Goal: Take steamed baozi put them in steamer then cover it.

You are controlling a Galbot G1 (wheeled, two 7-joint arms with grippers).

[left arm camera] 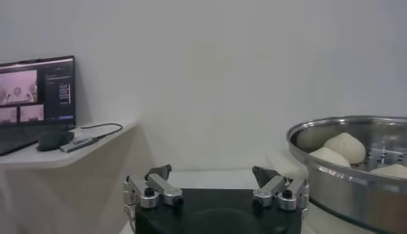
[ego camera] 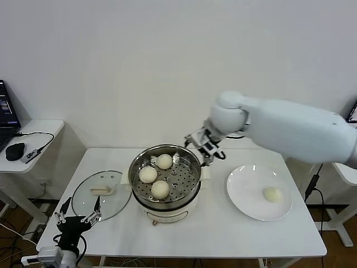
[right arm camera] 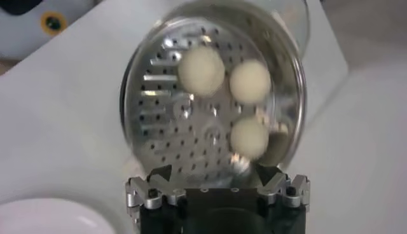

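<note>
Left tool (ego camera: 78, 215) is raised well above the tabletop's (ego camera: 223, 229) near-left corner, fingers spread wide, holding nothing. Just beyond it the cover (ego camera: 101, 194) lies flat beside the steamer (ego camera: 165, 181). Three steamed baozi (ego camera: 160, 189) sit on the perforated tray inside the pot. Right tool (ego camera: 205, 146) hovers at the steamer's far right rim, fingers apart and empty. Farther right, a fourth bun (ego camera: 272, 194) rests on the white plate (ego camera: 245, 198), well apart from the steamer.
</note>
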